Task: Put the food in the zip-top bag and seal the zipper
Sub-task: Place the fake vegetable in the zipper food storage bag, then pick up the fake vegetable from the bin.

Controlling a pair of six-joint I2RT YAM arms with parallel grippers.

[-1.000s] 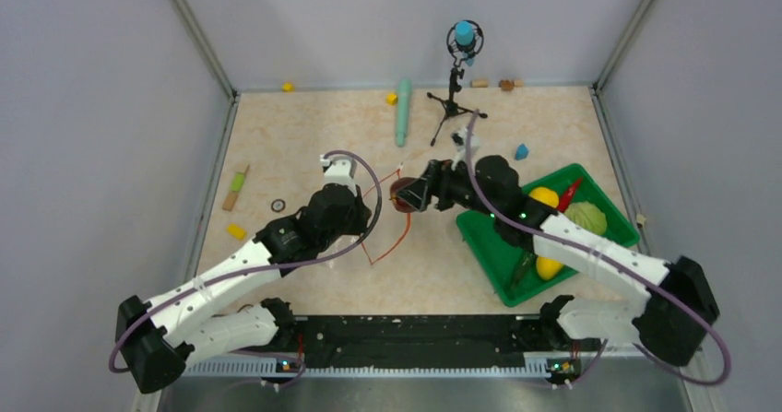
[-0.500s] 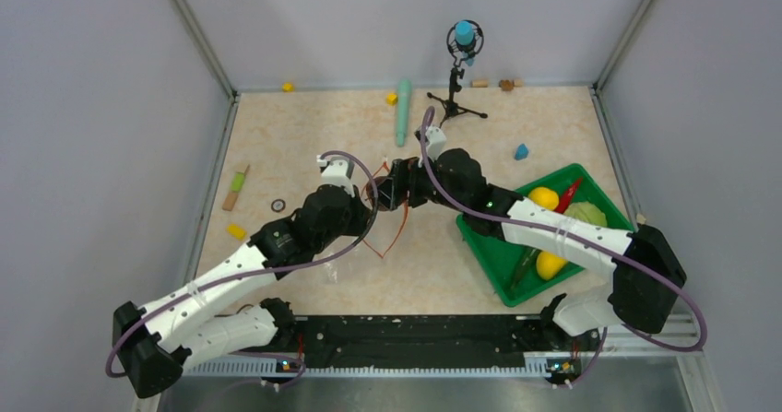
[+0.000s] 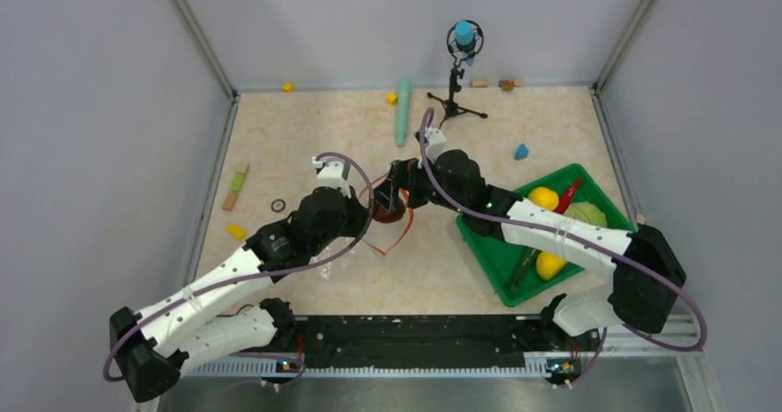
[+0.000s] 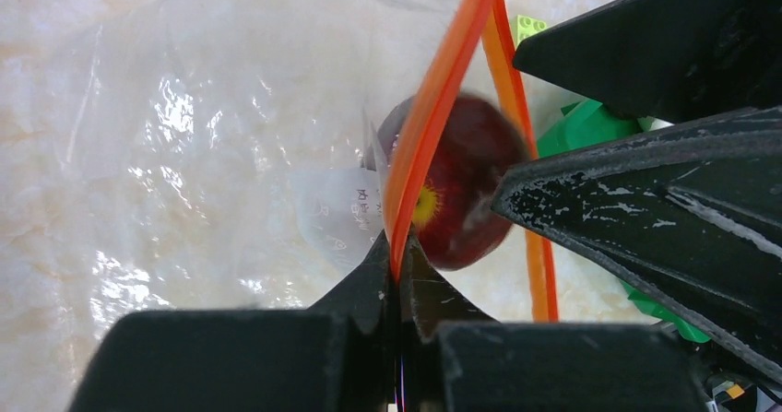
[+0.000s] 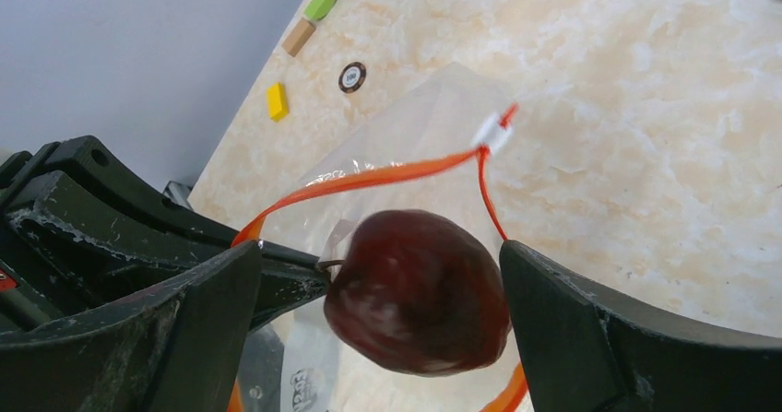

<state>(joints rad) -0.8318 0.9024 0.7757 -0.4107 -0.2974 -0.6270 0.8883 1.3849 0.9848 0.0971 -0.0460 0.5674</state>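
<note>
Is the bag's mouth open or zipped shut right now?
Open. The zipper's two orange-red strips stand apart, with the dark red round piece in the gap between them; the left gripper pinches one strip.

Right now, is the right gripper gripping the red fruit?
No, the right gripper stands wide open, with gaps on both sides of the fruit.

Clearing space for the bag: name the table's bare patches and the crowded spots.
Bare: far-left, between teal stick and green-tan block; near edge, between zip-top bag and green tray. Crowded: centre, around the bag; the tray.
</note>
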